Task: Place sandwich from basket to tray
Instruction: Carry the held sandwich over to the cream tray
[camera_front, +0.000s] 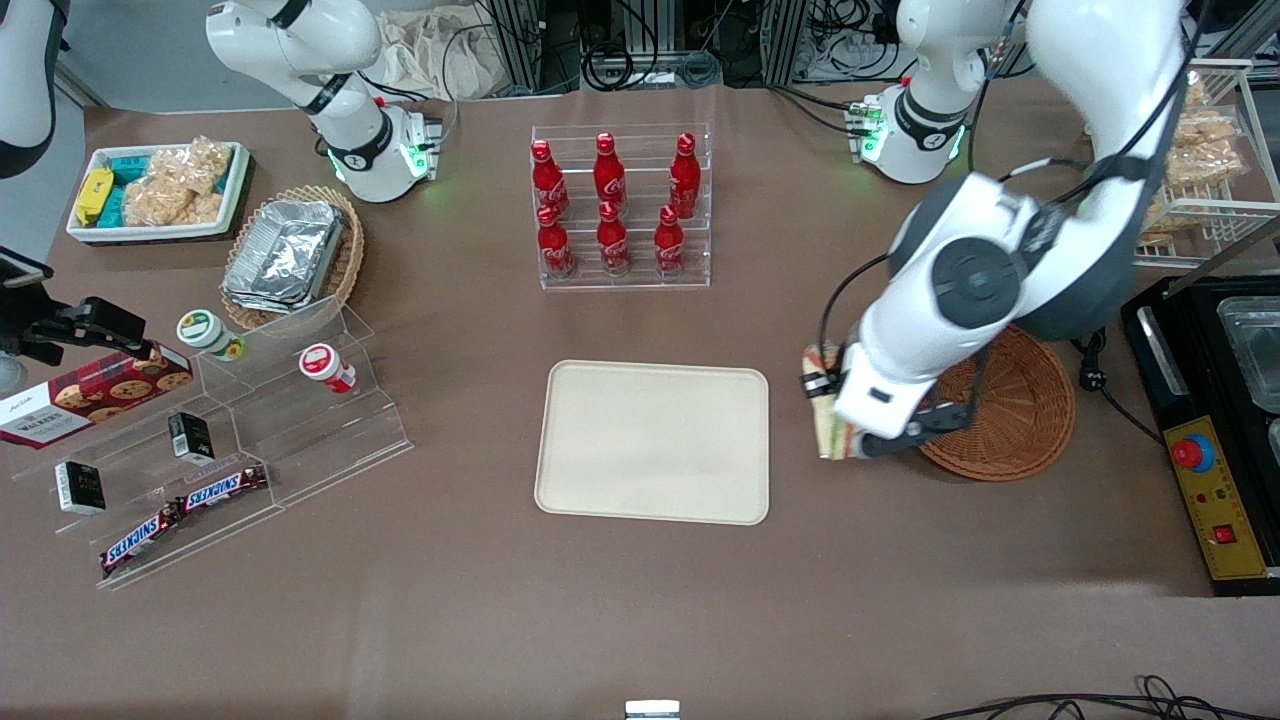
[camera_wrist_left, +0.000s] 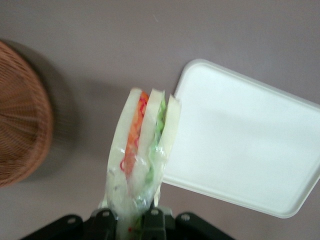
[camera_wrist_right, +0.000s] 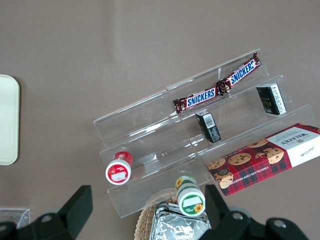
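Observation:
My left gripper (camera_front: 848, 438) is shut on the sandwich (camera_front: 827, 405), a wrapped wedge with orange and green filling, and holds it above the table between the basket (camera_front: 1020, 410) and the tray (camera_front: 655, 440). In the left wrist view the sandwich (camera_wrist_left: 142, 155) sticks out from between the black fingers (camera_wrist_left: 155, 225), with the reddish-brown wicker basket (camera_wrist_left: 22, 130) on one side and the cream tray (camera_wrist_left: 245, 145) on the other. The basket looks empty where it shows; my arm hides part of it.
A clear rack of red cola bottles (camera_front: 620, 205) stands farther from the front camera than the tray. Toward the parked arm's end are an acrylic stand with snacks (camera_front: 200, 450), an oval basket with foil containers (camera_front: 290, 255) and a white bin (camera_front: 155, 190). A black appliance (camera_front: 1215, 420) and a wire rack (camera_front: 1215, 160) stand toward the working arm's end.

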